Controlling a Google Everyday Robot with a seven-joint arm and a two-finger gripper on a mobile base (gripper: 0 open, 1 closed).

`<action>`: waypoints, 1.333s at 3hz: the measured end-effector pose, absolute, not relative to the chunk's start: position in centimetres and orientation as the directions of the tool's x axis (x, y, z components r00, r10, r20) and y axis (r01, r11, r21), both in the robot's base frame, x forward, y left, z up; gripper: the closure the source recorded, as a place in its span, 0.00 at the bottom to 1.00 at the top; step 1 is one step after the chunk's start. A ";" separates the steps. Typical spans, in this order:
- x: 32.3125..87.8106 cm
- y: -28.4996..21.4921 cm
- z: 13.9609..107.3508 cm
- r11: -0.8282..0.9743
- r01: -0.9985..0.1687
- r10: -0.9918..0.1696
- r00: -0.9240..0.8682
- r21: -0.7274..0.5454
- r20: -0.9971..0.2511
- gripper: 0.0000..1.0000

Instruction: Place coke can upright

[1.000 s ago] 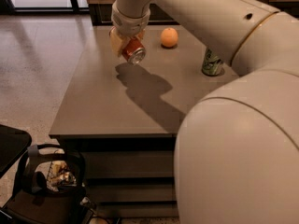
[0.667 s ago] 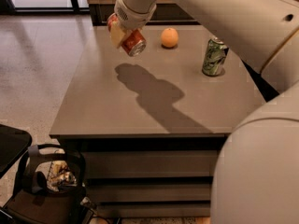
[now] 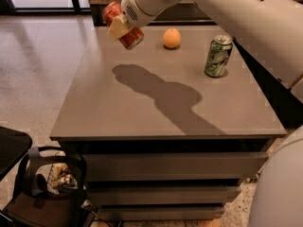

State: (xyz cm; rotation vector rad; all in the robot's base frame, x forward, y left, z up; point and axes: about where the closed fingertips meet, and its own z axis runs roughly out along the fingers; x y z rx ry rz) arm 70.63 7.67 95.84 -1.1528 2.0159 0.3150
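Note:
The coke can (image 3: 129, 36) is a small red can held tilted in the air above the far left part of the grey table (image 3: 142, 112). My gripper (image 3: 118, 26) is shut on it, with a pale finger (image 3: 117, 28) across its side. The can hangs well above the tabletop, and its shadow falls on the table below and to the right.
An orange (image 3: 172, 38) sits on the far middle of the table. A green-and-white can (image 3: 218, 56) stands upright at the far right. My white arm (image 3: 227, 13) crosses the upper right. A dark chair with a bag (image 3: 52, 183) stands on the floor at lower left.
The gripper has lifted the coke can up off the table and moved it slightly left; the arm has drawn back out of the lower right of the view.

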 end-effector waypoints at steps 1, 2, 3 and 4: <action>71.3 8.4 95.4 0.509 -0.848 -0.576 -0.208 -0.147 -0.791 1.00; 71.9 8.9 94.6 0.479 -0.869 -0.506 -0.157 -0.124 -0.848 1.00; 72.4 9.4 94.2 0.460 -0.882 -0.437 -0.121 -0.106 -0.891 1.00; 72.5 10.2 93.8 0.446 -0.890 -0.371 -0.087 -0.095 -0.925 1.00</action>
